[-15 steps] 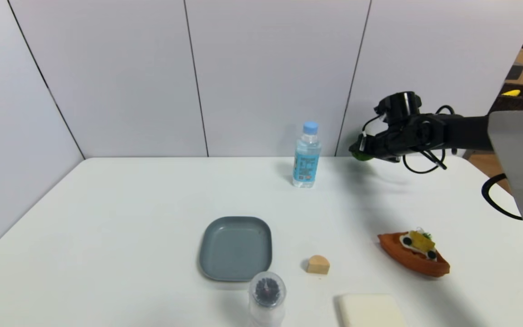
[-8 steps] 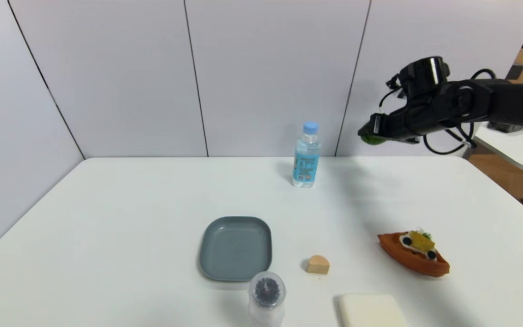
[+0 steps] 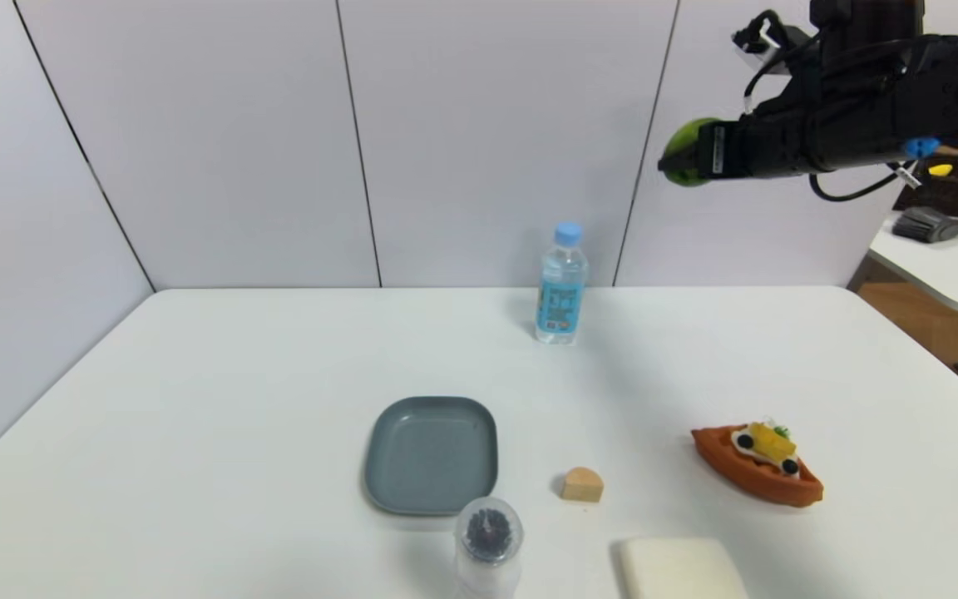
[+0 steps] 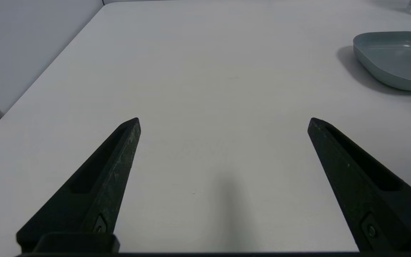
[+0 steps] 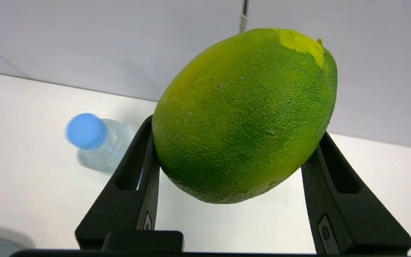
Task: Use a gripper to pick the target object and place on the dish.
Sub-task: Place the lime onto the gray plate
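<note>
My right gripper [image 3: 689, 154] is raised high at the back right, well above the table, shut on the green lime-like fruit [image 3: 682, 152]. In the right wrist view the fruit [image 5: 244, 114] fills the space between the two black fingers [image 5: 139, 167], with a yellowish patch on its far end. The slate-grey square dish [image 3: 432, 454] lies empty near the front middle of the table, far below and to the left of the fruit. The left gripper [image 4: 223, 123] hovers open low over bare table, with the dish [image 4: 394, 59] off to its side.
A water bottle [image 3: 562, 283] with a blue cap stands at the back middle, below the raised arm. A tan wedge block [image 3: 582, 484], an orange boat toy [image 3: 758, 466], a clear jar [image 3: 489, 545] and a cream block [image 3: 678, 570] sit along the front.
The right arm has risen steeply with the fruit in its grip, from just above the table's back edge to high against the wall. Nothing on the table moved.
</note>
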Controlling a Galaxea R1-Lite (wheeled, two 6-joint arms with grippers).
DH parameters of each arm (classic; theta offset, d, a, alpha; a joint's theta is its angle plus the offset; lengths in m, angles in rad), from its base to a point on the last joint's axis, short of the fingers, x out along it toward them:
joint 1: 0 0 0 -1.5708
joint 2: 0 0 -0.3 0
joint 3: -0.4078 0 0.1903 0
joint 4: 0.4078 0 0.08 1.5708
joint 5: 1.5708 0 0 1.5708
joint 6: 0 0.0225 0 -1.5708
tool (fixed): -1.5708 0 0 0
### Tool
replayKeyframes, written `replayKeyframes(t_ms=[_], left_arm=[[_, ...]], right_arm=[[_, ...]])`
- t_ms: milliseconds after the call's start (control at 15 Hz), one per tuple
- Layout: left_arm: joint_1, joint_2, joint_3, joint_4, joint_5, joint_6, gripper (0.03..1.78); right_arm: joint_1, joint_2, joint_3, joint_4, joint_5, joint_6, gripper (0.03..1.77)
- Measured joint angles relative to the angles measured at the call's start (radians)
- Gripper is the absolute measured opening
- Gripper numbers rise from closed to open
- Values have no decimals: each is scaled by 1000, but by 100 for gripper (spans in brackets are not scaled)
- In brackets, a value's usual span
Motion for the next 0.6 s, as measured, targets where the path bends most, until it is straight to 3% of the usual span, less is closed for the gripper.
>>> replayKeyframes(t_ms=[200,600], left_arm=[[0,0,0,0,0,0,169],[0,0,0,0,0,0,169]], right_arm=[[83,-41,0,10,34,-7,109],[251,-90,1,59,39,-5,109]])
